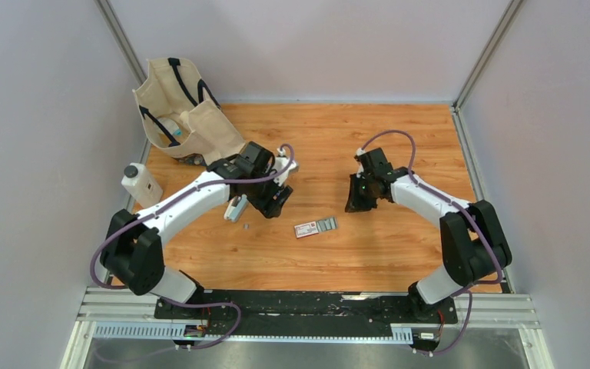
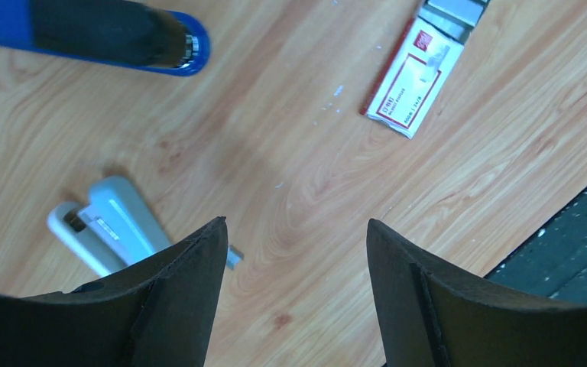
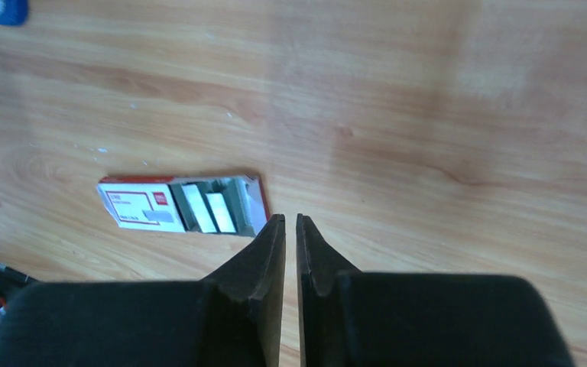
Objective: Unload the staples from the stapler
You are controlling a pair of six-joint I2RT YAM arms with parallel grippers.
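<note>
A pale grey stapler (image 2: 111, 225) lies on the wooden table, just left of my left gripper (image 2: 294, 222); from above the stapler (image 1: 236, 207) shows beside that arm. A short silvery strip of staples (image 2: 233, 256) lies on the wood by the left finger's tip, and from above the staples (image 1: 246, 227) are a small speck. My left gripper (image 1: 275, 201) hangs open with nothing between its fingers. My right gripper (image 3: 291, 216) is shut but for a thin slit, empty, hovering right of the open box; from above the right gripper (image 1: 356, 201) is mid-table.
A red-and-white cardboard box (image 1: 315, 227) lies open between the grippers, grey strips in its tray (image 3: 206, 206). A blue and black stapler (image 2: 115, 34) lies further off. A cream tote bag (image 1: 184, 108) and a white bottle (image 1: 142, 184) stand at the left.
</note>
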